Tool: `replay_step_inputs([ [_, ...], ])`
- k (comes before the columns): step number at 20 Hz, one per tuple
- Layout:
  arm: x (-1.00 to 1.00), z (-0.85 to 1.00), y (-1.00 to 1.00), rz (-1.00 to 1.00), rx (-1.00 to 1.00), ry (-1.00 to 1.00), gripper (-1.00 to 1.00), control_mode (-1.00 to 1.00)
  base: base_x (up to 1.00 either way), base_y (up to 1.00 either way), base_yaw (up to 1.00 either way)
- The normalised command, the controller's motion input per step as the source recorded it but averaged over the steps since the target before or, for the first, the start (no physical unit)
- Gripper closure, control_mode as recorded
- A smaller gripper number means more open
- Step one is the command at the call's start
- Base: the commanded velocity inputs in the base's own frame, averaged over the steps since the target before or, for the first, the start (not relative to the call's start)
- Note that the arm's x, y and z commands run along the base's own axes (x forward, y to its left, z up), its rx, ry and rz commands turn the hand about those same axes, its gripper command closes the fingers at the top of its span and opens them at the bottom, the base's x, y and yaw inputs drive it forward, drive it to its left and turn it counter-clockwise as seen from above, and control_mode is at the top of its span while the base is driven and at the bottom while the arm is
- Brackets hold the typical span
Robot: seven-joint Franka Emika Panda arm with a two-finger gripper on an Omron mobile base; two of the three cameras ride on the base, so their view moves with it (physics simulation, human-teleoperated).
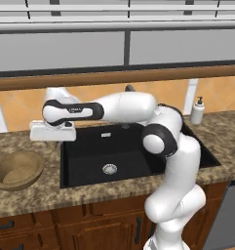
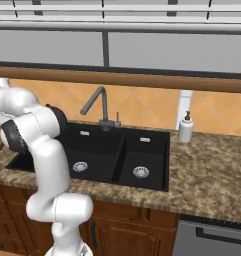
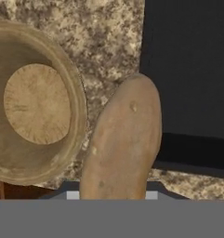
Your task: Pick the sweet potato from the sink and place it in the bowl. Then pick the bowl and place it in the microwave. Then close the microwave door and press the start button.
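Observation:
In the hand view, the orange-brown sweet potato point(image 3: 125, 139) stands lengthwise between my gripper's point(image 3: 112, 194) fingers, which are shut on it. It hangs over the granite counter point(image 3: 108, 56), between the wooden bowl point(image 3: 36, 104) on the left and the black sink point(image 3: 187, 69) on the right. The bowl is empty and sits apart from the potato. From the left base view, my hand point(image 1: 51, 131) hovers above the counter between the bowl point(image 1: 17, 168) and the sink's left basin point(image 1: 109, 151). The microwave and its door are out of view.
A dark curved faucet point(image 2: 98, 102) rises behind the double sink point(image 2: 107, 150). A white soap dispenser point(image 1: 197, 111) stands on the counter to the sink's right. My arm's elbow point(image 1: 160, 139) hangs over the sink. Wooden cabinet fronts point(image 1: 89, 224) run below the counter.

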Motion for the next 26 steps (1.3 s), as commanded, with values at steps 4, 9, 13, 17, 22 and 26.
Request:
replay_step_inputs([
  [4, 0.0, -0.14, 0.62, -0.01, -0.01, -0.03, 1.0, -1.0, 0.0, 0.0, 0.0],
  [9, 0.0, -0.19, 0.57, 0.0, 0.0, 0.0, 1.0, -1.0, 0.0, 0.0, 0.0],
  [13, 0.0, -0.41, 0.42, 0.0, 0.0, 0.0, 1.0, -1.0, 0.0, 0.0, 0.0],
  [17, 0.0, -0.53, 0.09, 0.0, -0.04, 0.0, 1.0, -1.0, 0.0, 0.0, 0.0],
  [22, 0.0, -0.54, 0.0, -0.01, -0.01, 0.0, 1.0, -1.0, 0.0, 0.0, 0.0],
  [26, 0.03, -0.46, 0.0, 0.0, 0.0, 0.0, 1.0, -1.0, 0.0, 0.0, 0.0],
])
